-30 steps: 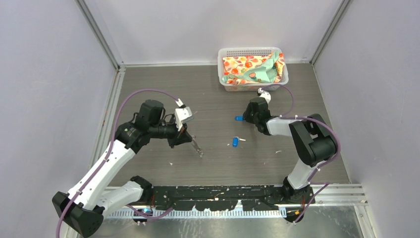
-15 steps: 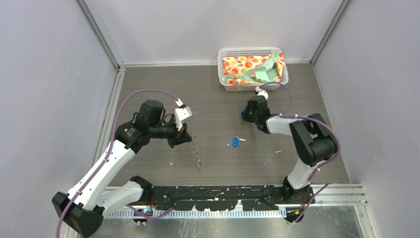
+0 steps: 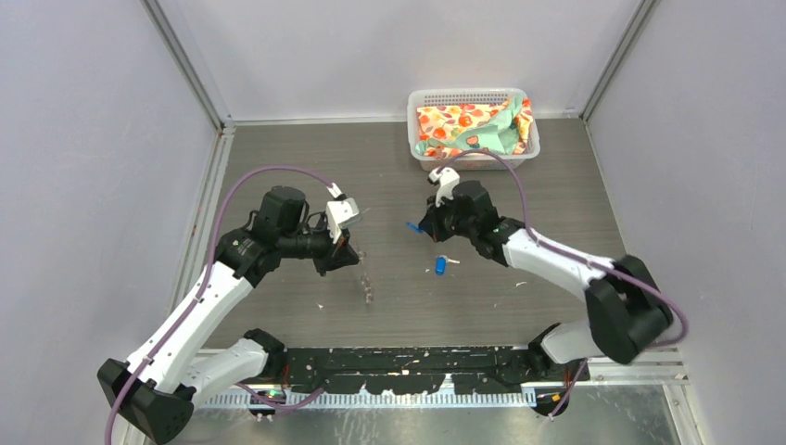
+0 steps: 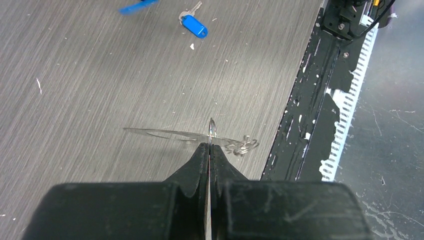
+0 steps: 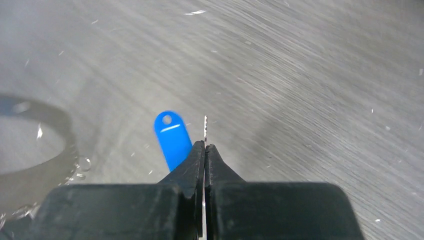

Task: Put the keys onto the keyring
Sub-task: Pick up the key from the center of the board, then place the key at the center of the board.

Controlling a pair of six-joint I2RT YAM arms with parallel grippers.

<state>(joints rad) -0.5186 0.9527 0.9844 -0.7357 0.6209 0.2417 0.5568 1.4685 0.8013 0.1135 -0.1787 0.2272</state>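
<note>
Blue-headed key (image 5: pixel 172 136), pinched edge-on in the closed right gripper (image 5: pixel 205 144), could twist loose on meeting the thin keyring (image 4: pixel 212 129) clamped in the left gripper (image 4: pixel 210 146).

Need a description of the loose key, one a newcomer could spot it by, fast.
From the white basket at the far edge of the table, come toward the near edge to mid-table. The loose key lies flat there, blue head with a short silver blade. Unlike the other key, pinched in the right hand, nothing touches it.
</note>
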